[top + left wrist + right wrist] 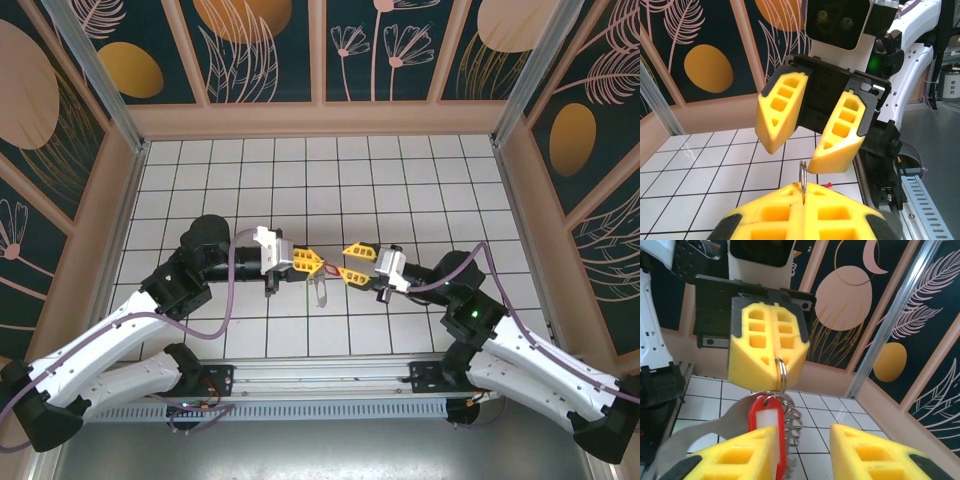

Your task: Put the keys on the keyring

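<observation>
at mid-frame my left gripper (316, 265) is pinched shut on the keyring (781, 371); my right gripper (344, 260) stands parted, the red key (767, 427) just beside one finger (740, 460).

A: Panel a: what colouring is the tabletop (420, 180) showing?
B: It is showing white tiles ruled by a thin dark grid. The walls (300, 60) are carrying dark teal panels with orange and peach discs and pale line-drawn feathers.
A: And the left gripper (319, 266) and right gripper (344, 261)?
B: Both are wearing yellow fingers on black mounts. The keys (767, 432) are displaying a red frame around a white insert, and the keyring (320, 291) is gleaming pale silver.
</observation>
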You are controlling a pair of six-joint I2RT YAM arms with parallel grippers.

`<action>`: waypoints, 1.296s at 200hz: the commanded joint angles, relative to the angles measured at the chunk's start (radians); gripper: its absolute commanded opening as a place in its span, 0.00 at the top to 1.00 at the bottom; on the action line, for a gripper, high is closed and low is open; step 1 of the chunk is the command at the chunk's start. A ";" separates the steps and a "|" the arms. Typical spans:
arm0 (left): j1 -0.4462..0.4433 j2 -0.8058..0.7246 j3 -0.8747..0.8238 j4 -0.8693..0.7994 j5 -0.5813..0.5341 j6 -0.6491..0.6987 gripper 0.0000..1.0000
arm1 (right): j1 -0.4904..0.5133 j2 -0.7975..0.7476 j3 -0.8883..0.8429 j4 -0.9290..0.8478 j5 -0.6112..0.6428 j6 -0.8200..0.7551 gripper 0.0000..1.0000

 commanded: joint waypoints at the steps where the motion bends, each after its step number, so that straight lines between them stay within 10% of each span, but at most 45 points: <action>1: -0.001 -0.018 0.014 0.038 0.029 -0.008 1.00 | 0.007 0.010 -0.012 0.050 -0.056 0.035 0.67; 187: -0.001 0.002 0.020 0.031 0.006 0.006 1.00 | 0.012 0.098 -0.013 0.101 -0.173 0.111 0.55; 259: -0.001 0.006 0.024 0.025 0.003 0.007 1.00 | 0.016 0.095 -0.002 0.067 -0.172 0.119 0.36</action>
